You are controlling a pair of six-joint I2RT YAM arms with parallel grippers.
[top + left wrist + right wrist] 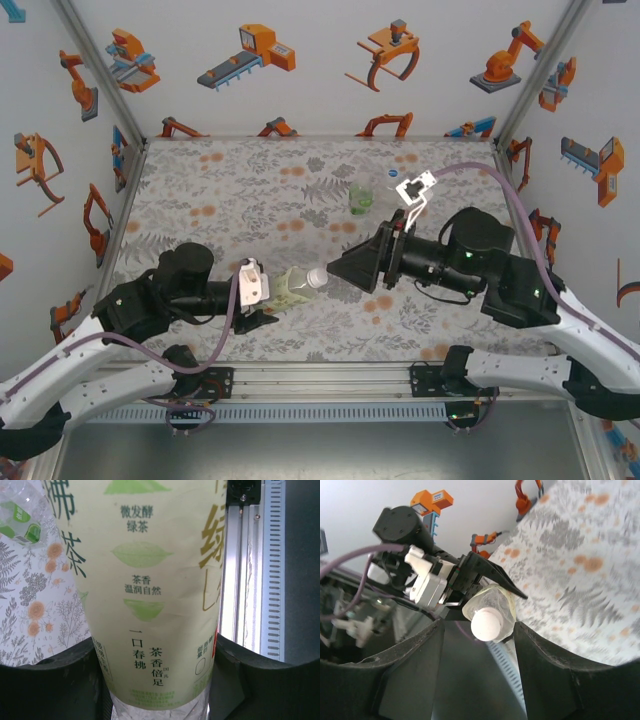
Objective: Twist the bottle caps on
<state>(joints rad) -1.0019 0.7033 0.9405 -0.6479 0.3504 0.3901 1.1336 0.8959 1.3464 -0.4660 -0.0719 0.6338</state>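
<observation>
the left gripper [157,680] is clamped on the bottle [150,580], holding it level over the table with its neck toward the right gripper [479,647]. the white cap [486,623] sits on that neck, just beyond the right jaws, which stand apart and clear of it. this looks like mid-screwing. next: close squarely on the cap and twist, bottle held firm. how tight the cap is, i can't tell.

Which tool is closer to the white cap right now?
Right. The right tool has its fingertips just short of the white cap; the left tool clamps the bottle by its labelled body, farther from the cap.
</observation>
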